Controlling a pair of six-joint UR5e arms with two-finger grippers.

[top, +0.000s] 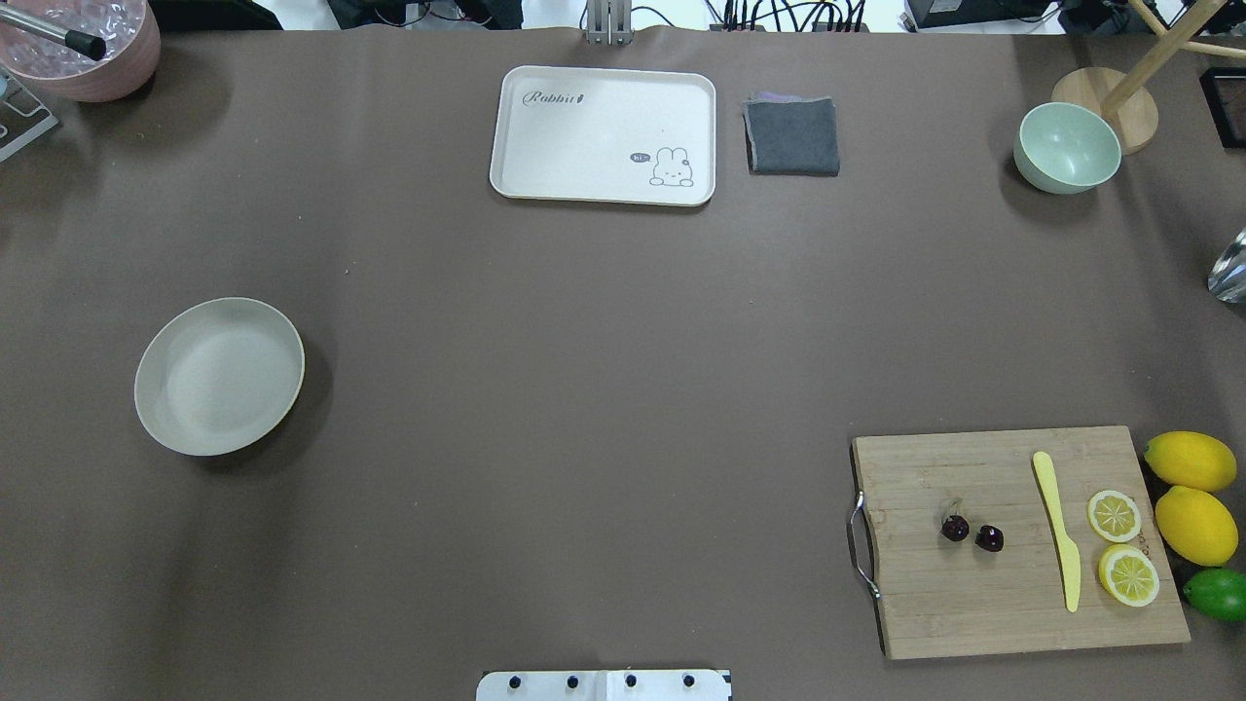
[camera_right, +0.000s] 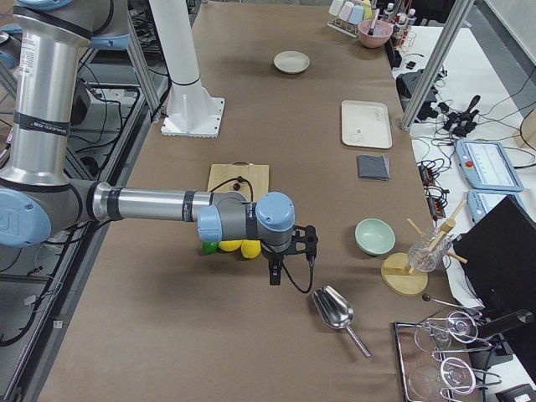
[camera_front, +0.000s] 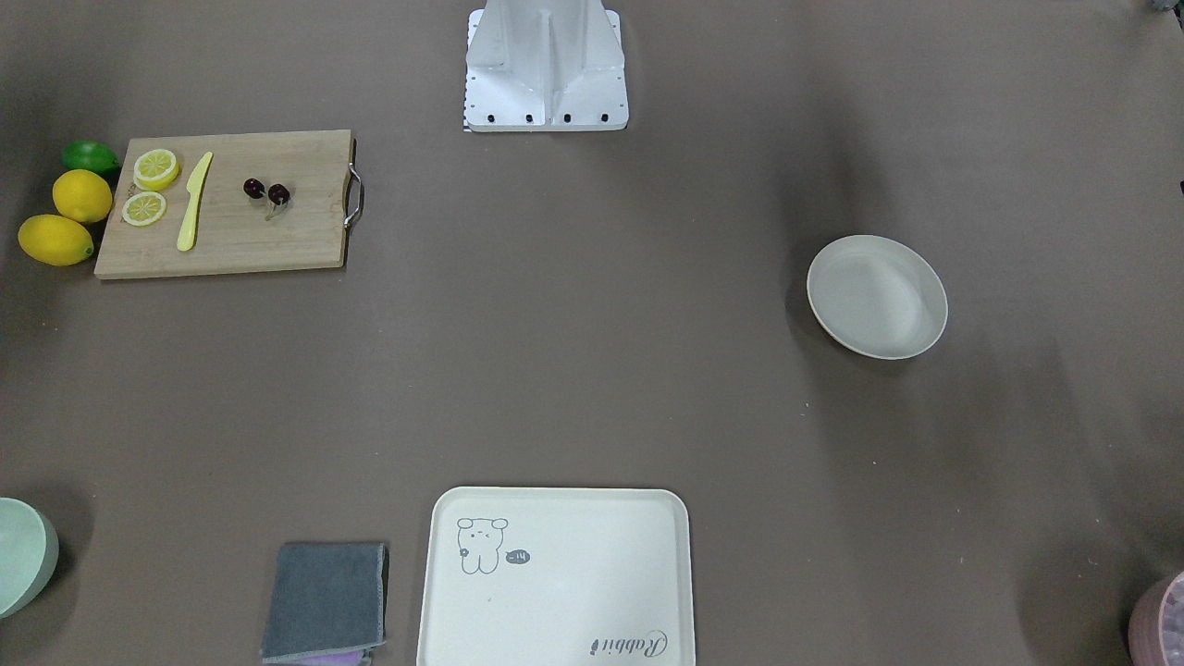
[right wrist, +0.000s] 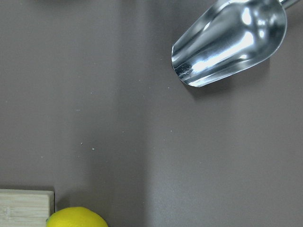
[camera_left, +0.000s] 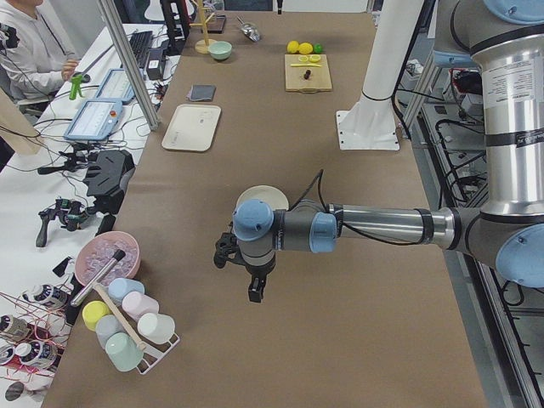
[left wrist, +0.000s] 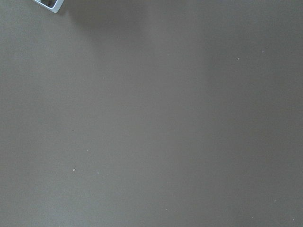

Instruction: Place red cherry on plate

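Note:
The red cherry (camera_front: 266,191) (top: 971,533), a glossy dark maroon pair, lies on a wooden cutting board (top: 1012,594) at the table's right side. The round off-white plate (camera_front: 877,296) (top: 219,375) stands empty at the table's left side, far from the cherry. My left gripper (camera_left: 252,285) shows only in the exterior left view, hanging above the table just near of the plate (camera_left: 265,194). My right gripper (camera_right: 289,261) shows clearly only in the exterior right view, beyond the lemons, away from the board. Whether either gripper is open or shut I cannot tell. Neither wrist view shows fingers.
On the board lie a yellow knife (top: 1057,531) and two lemon slices (top: 1119,545); two lemons (top: 1192,497) and a lime (top: 1219,594) sit beside it. A cream tray (top: 604,117), a grey cloth (top: 792,136), a mint bowl (top: 1068,148) and a metal scoop (right wrist: 232,42) are further off.

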